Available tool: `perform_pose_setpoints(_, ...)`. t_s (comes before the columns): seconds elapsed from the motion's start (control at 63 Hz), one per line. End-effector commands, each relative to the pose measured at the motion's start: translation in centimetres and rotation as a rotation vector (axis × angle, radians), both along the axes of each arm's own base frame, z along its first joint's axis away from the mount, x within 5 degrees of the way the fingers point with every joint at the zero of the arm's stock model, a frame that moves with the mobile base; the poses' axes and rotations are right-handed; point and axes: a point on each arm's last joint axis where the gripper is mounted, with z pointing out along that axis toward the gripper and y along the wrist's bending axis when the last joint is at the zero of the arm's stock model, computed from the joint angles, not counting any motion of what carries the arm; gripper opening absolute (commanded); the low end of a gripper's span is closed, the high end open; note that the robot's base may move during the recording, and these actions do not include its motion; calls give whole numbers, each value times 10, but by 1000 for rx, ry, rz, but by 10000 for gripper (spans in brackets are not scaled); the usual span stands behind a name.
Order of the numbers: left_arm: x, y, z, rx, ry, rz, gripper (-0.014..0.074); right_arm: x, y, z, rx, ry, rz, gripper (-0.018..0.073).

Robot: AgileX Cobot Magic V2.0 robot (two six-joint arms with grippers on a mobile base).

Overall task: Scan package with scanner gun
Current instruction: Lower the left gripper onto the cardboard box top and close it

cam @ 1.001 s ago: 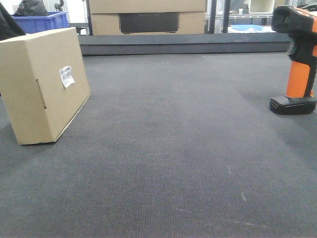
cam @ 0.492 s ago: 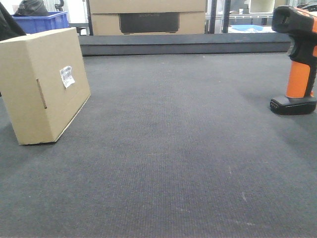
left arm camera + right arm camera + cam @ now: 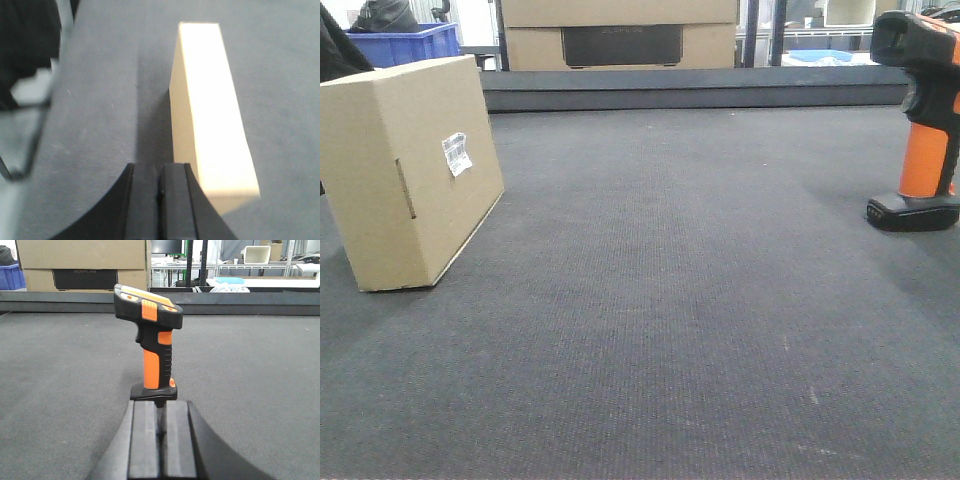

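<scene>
The scanner gun (image 3: 152, 347) is standing upright, well right of the package (image 3: 410, 170). Right gripper (image 3: 160, 407) and left gripper (image 3: 161, 172) are sitting clenched, empty; the right needs opening, then squaring onto its handle.

The left gripper (image 3: 160, 170) is matte black: two flat, rectangular fingers (image 3: 145, 200) with squared tips, a thin dark seam between them, and a base that flares outward in smooth curves either side of that seam. The right gripper (image 3: 156, 410) has the same black build.
</scene>
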Motion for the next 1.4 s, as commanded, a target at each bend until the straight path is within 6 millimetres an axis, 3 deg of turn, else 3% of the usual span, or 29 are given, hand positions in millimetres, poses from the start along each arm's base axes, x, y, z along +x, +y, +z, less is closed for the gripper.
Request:
perform_pose_setpoints(0.0,17,-8,6,-21,21,-13,-111,0,0,2,-12,-18,-1,-162)
perform_pose_setpoints(0.334,72,-58,-5,45,131,-76,-111,0,0,2,-12,-18,-1,-162)
perform_pose_setpoints(0.556,92,-65,-19,51,166,-83,-100,0,0,2,-12,-18,-1,-162)
perform_pose_setpoints(0.603,94,-66,-22,53,177,-83,-57,0,0,2,-12,-18,-1,-162)
perform_pose_setpoints(0.683,97,-67,-27,42,196,-84,92,0,0,2,-12,-18,-1,-162)
perform_pose_setpoints(0.858,101,-68,-36,37,237,-69,576,0,0,2,-12,-18,-1,-162)
perform_pose_setpoints(0.889,102,-69,-38,28,243,-59,628,0,0,2,-12,-18,-1,-162)
perform_pose_setpoints(1.064,110,-70,-54,28,294,-36,506,0,0,2,-12,-18,-1,-162)
perform_pose_setpoints(1.382,127,-76,-94,49,444,-31,498,0,0,2,-12,-18,-1,-162)
